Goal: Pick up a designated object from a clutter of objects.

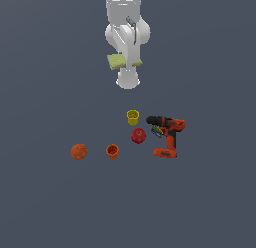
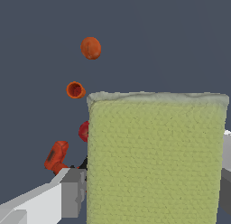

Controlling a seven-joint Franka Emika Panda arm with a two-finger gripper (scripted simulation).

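1. Pale yellow-green and sponge-like, the block [image 2: 155, 160] fills most of the wrist view. One grey finger [image 2: 72, 191] presses against one side of it and a sliver of the other shows at its opposite edge, so the jaws are clamped on it.

2. In the exterior view the same block [image 1: 118, 61] sits up against the white arm [image 1: 126, 32], far back in the scene and well apart from everything else. It pokes out on both sides of the wrist, lying roughly flat. The gripper [image 1: 128, 67] itself is mostly hidden behind the arm's body there.

3. The rest of the clutter is grouped nearer in the scene:
   - the yellow cup [image 1: 133, 117], farthest back of the group;
   - the red apple [image 1: 138, 136], just in front of that cup;
   - the orange-and-black power drill [image 1: 167, 134], on the exterior view's right, its black nose close to the apple;
   - the orange cup [image 1: 113, 151], nearer and to the left of the apple;
   - the orange ball [image 1: 78, 151], alone on the far left of the row.

4. My reading is that the pick is essentially done: the block looks lifted clear of the dark floor, with nothing else near it.

5. What the next move calls for, I would say, is simply a steady hold. A soft block can give under the pads, so I would keep the grip firm and any further rise slow.
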